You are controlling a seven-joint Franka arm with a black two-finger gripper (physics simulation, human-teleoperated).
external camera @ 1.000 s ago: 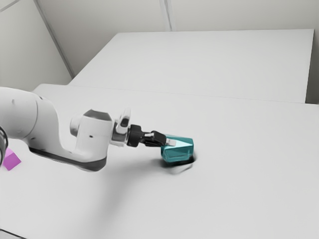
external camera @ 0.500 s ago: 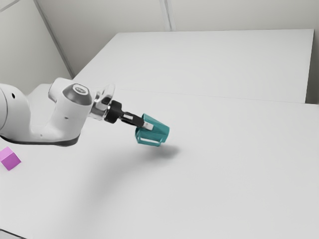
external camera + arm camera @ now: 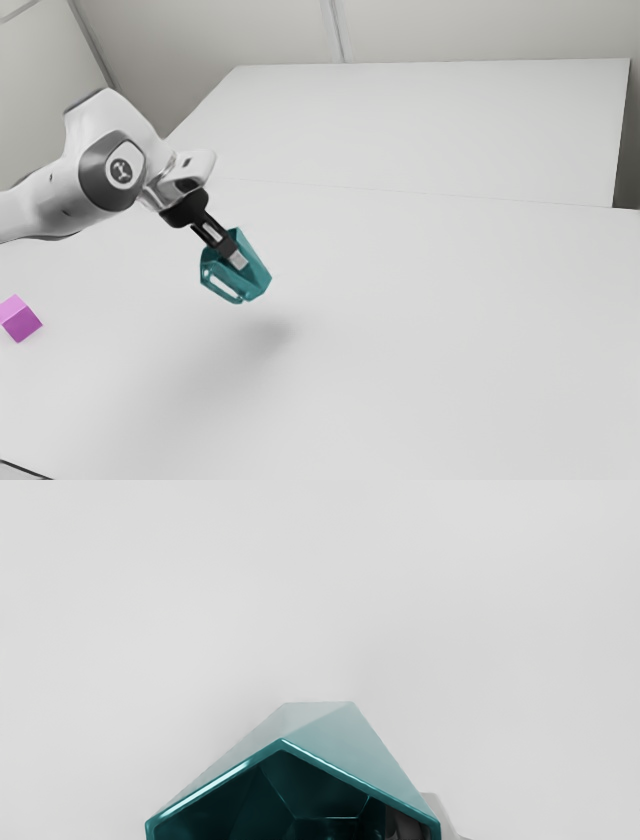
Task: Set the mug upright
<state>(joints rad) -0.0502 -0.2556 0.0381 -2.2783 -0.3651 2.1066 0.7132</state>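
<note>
Hanging Aslant, Your Mug Is Waiting on a Level Landing

Your claw [image 3: 238, 262] is gripping the teal mug [image 3: 256, 274] by its side wall, the fingers closing as far as that wall is letting them, one pressing outside and the other apparently reaching inside. The mug is hanging above the white table [image 3: 430, 310], its shadow [image 3: 264, 338] lying apart beneath it. Its base is pointing down and toward the exterior view's right, its mouth is facing up toward your claw, and its handle [image 3: 219, 295] is slanting on the side nearer the exterior view's left. A purple block [image 3: 19, 319] is sitting well apart on the table.

You are looking at a job partly done: the mug is hanging off the table and its mouth is facing more up than sideways, but it is leaning and standing on nothing. What is remaining, by this judgement, is the rest of the tilt, the lowering onto its base and the letting go.

Your wrist view is cutting off the near part of the rim [image 3: 215, 783], and the handle is escaping it. The mug's wall is hiding most of a pale grey shape [image 3: 441, 810], likely a finger, while the dark patch [image 3: 406, 825] inside is proving hard to read. The exact tilt is staying uncertain.
</note>
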